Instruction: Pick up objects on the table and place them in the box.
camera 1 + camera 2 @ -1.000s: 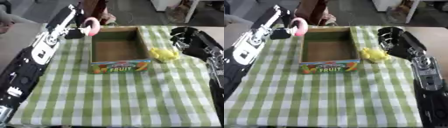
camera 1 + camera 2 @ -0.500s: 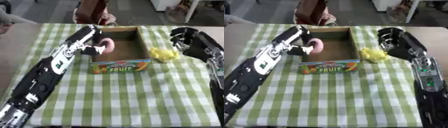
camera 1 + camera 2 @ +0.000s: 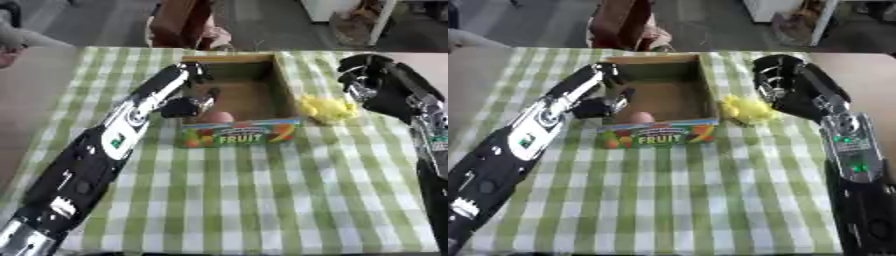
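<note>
Your left hand (image 3: 188, 106) sits at the left wall of the box (image 3: 284, 97), fingers loosened over the near-left corner, and the pink object (image 3: 218, 117) now lies inside the box against its front wall, just beside those fingers; it looks let go, though you cannot quite see a gap between fingertip and object. Lift that hand straight up before drawing it back to the left, so the fingers don't hook the box's wall or drag the cardboard across the checked cloth (image 3: 262, 190). The yellow object (image 3: 325, 108) waits just outside the box's right wall, on the cloth. Your right hand (image 3: 785, 90) hovers just to the right of it, fingers curled inward with nothing in them. Open that hand wider before you come down, approach from above rather than sideways, and keep away from the box's right wall so you don't shove the object under its edge.
</note>
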